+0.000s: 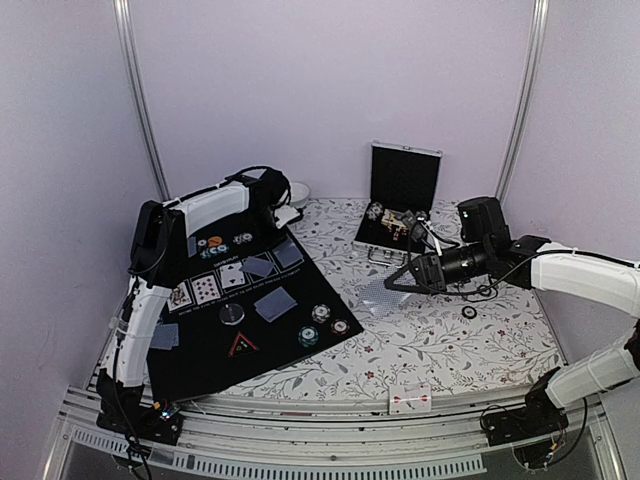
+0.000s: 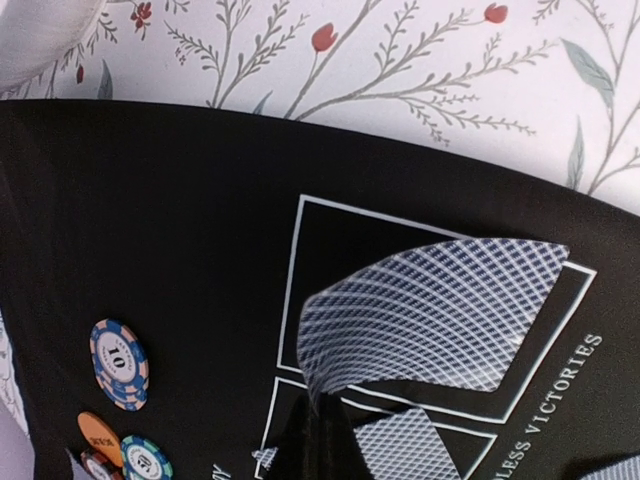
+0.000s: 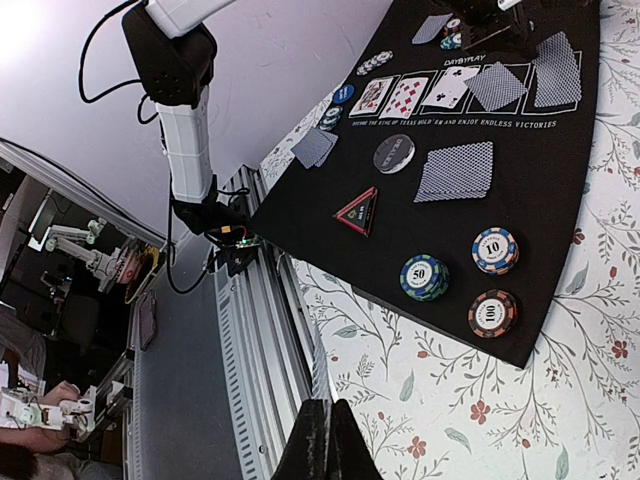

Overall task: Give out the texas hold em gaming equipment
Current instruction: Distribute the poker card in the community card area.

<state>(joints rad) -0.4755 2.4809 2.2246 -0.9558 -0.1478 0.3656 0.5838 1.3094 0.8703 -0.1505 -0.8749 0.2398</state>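
My left gripper (image 2: 305,445) is closed, and as far as I can judge it pinches a corner of a card (image 2: 430,310); the card bows upward over the last box of the row printed on the mat (image 1: 200,375), by the mat's far corner; its neighbour (image 2: 400,445) lies face down in the box beside it. My right gripper (image 3: 322,425) is closed too, out over the cloth past the mat's right edge; the top view shows a second card (image 1: 377,298) at its tip, and my wrist view shows it edge-on, rising from the shut fingers, so I seem to hold it. Chips (image 3: 425,278) sit stacked at the mat's right corner, more chips (image 1: 212,246) along its far edge, the button (image 1: 232,314) and marker (image 1: 243,346) mid-mat.

The step, I think, is seating that last card. I should lower until the bow flattens; square its edges to the white outline; open only once it rests; then lift straight up so it is not dragged onto the neighbour. The right arm should hold clear of the mat meanwhile.
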